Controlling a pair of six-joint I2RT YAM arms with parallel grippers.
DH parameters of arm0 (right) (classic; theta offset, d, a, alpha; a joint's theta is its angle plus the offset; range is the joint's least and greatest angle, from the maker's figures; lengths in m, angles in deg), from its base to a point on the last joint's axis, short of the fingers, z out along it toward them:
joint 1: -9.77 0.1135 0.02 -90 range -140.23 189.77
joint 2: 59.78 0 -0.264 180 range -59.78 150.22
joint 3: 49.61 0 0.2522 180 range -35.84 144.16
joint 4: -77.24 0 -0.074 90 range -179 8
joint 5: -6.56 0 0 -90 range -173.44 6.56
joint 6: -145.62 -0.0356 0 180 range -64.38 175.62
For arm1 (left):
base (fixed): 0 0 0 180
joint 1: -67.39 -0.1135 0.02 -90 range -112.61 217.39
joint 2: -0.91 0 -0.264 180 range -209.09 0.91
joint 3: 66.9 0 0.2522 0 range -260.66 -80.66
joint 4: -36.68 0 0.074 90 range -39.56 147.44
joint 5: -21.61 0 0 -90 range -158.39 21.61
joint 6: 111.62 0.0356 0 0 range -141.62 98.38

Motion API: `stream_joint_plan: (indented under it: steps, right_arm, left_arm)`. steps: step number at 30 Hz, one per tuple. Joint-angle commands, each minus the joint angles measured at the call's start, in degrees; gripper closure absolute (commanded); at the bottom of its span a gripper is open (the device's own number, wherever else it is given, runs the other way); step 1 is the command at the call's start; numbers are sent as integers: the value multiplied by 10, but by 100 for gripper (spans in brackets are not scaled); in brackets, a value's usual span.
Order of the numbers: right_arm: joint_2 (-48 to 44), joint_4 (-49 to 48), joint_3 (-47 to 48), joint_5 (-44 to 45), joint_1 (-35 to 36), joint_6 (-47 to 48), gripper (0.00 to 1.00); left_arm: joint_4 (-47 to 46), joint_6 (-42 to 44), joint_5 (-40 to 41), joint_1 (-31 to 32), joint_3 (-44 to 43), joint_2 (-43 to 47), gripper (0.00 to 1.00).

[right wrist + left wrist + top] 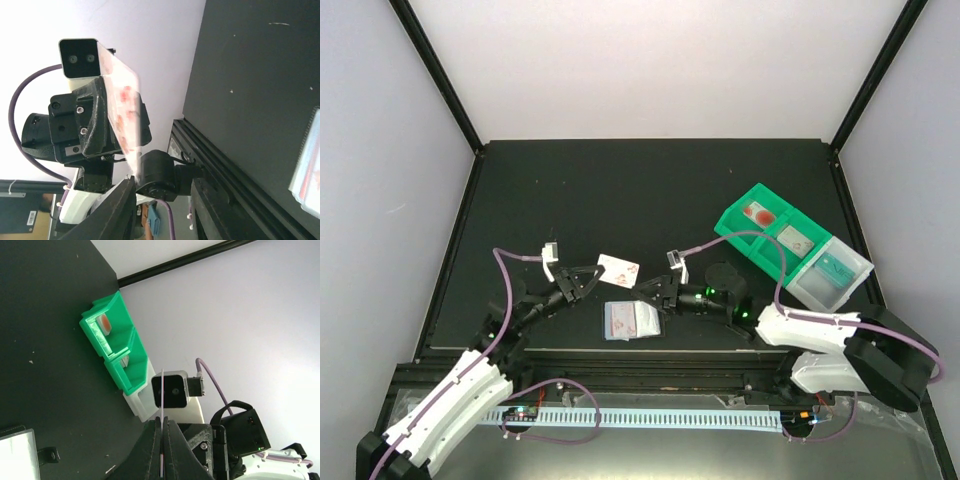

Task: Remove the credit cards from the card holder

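Left gripper (597,274) jaws pinch the white card (618,267); right gripper (649,291) jaws are open. A bump could drop it.

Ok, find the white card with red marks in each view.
Top external: white card left of centre, pinched by the left gripper.
Left wrist: edge-on thin line, bottom centre.
Right wrist: face-on, upper left.
Shared landmark: card holder, seen at centre, bottom-left corner, right edge respectively.

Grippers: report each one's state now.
Left gripper: shut on the white card with red marks.
Right gripper: open, holding nothing.
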Motion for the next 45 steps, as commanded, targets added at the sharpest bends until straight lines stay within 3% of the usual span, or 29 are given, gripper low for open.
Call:
stream_joint_plan:
  steps: [1,6,9,15,21,28,29,38,45]
  right_arm:
    - [23,-68,31,7,12,-25,73]
    - [32,-84,28,17,17,-34,84]
    - [33,-104,18,24,17,-38,98]
    - [31,-120,7,28,17,-42,99]
    - [3,-69,0,37,17,-12,99]
    - [-98,98,-3,56,9,77,99]
    - [-115,126,-3,61,6,89,99]
    - [-209,425,69,129,-50,233,99]
    - [-213,504,99,78,-172,294,99]
  left_arm:
    - [-13,-15,20,3,3,9,98]
    - [-13,-15,15,3,3,4,98]
    - [-13,-14,14,3,3,4,98]
    - [-8,-12,12,3,3,7,95]
    - [28,22,-2,3,-7,20,57]
    - [184,140,-10,2,-69,44,5]
    - [205,157,-9,3,-77,44,2]
    - [329,299,2,2,-150,22,1]
    - [435,421,52,2,-206,-2,1]
